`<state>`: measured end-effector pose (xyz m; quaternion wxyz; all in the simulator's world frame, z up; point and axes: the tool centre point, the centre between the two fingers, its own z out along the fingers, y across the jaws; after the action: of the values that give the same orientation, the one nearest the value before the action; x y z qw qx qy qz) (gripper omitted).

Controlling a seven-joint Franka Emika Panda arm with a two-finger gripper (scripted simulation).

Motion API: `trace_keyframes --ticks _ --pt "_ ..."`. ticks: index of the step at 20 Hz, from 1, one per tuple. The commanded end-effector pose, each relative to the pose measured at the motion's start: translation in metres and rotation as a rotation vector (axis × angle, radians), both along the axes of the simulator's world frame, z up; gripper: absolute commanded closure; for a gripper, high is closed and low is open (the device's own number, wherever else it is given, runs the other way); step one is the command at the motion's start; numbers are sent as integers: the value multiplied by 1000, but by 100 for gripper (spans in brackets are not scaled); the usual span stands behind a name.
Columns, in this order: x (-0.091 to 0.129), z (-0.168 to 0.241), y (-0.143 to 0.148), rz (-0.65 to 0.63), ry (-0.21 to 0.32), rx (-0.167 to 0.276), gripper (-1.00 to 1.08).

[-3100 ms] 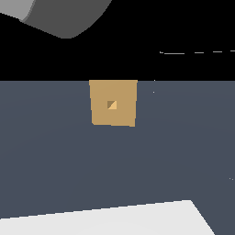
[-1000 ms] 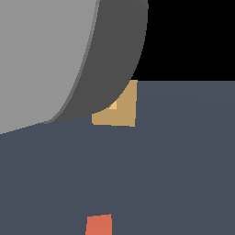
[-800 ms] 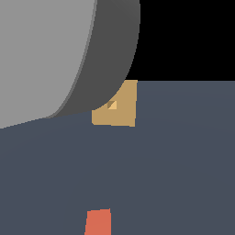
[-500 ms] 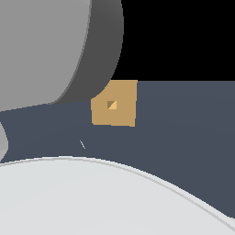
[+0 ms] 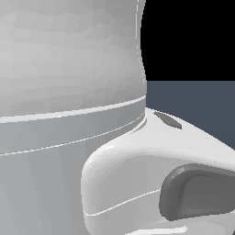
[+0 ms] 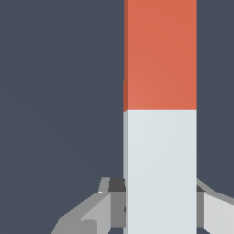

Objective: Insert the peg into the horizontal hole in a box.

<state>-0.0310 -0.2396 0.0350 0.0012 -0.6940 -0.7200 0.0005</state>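
In the wrist view the peg (image 6: 160,55) runs lengthwise away from the camera, its far half orange-red and its near half white. My gripper (image 6: 160,194) straddles the white half. One grey finger (image 6: 115,201) lies against one long side of the peg and the other finger (image 6: 205,205) against the opposite side, with no gap showing, so the gripper is shut on the peg. The box and its hole are hidden: the arm's pale grey body (image 5: 69,92) fills nearly all of the exterior view.
Dark blue-grey floor (image 6: 59,91) surrounds the peg in the wrist view. A strip of the same floor (image 5: 202,105) shows at the exterior view's right, under a black background. A dark grey recess (image 5: 197,193) sits in the arm's casing.
The arm has swung closer to the exterior camera and now covers the tan box and the floor that were visible half a second ago. The peg no longer shows in that view.
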Motion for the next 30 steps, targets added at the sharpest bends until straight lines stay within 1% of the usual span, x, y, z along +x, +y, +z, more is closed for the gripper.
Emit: trace_keyframes --ticks 1,10,18,24,30 --pt "-4 6 27 -16 -2 0 108" --pt "-16 27 127 -79 -2 0 108" --pt "-18 43 207 -129 -2 -1 108" --pt "-17 51 247 -154 -2 -1 108" --pt "-15 56 269 -168 -2 -1 108"
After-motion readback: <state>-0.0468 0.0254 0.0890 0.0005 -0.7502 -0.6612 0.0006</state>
